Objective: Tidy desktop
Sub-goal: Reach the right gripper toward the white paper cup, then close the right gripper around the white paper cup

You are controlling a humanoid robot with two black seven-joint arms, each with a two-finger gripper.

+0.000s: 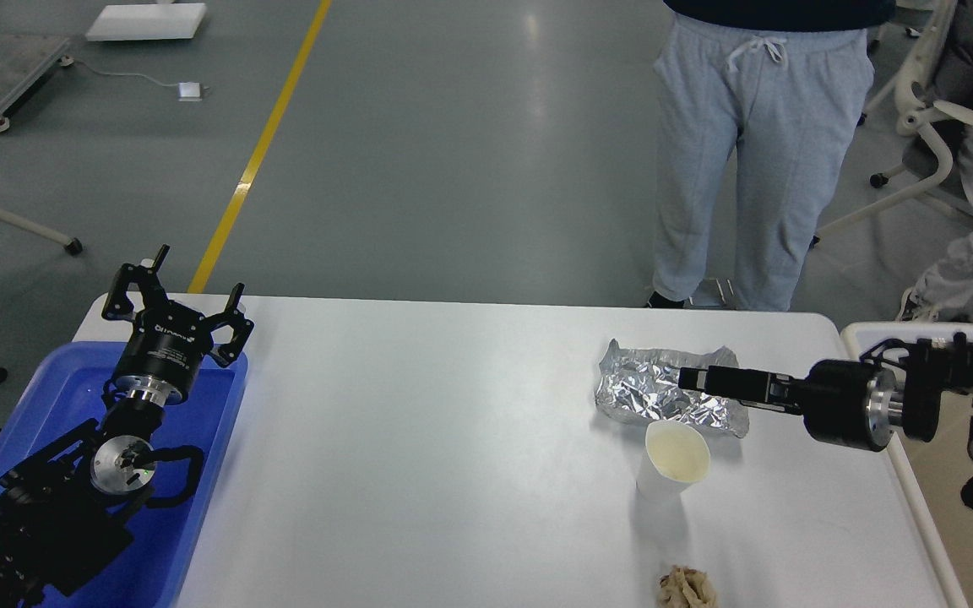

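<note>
The white desktop [453,439] carries a crumpled sheet of aluminium foil [651,390] at the right rear. A white paper cup [672,460] stands upright just in front of it, and a brown crumpled paper wad [687,587] lies at the front edge. My right gripper [691,377] reaches in from the right, slanting down over the foil's near edge and just behind the cup. It is seen side-on, so its fingers cannot be told apart. My left gripper [176,291] is open and empty above the far corner of the blue tray [56,397].
A beige bin with a white rim [854,333] stands off the desktop's right edge, under my right arm. A person in grey trousers [757,152] stands at the far edge behind the foil. Office chairs stand at the far right.
</note>
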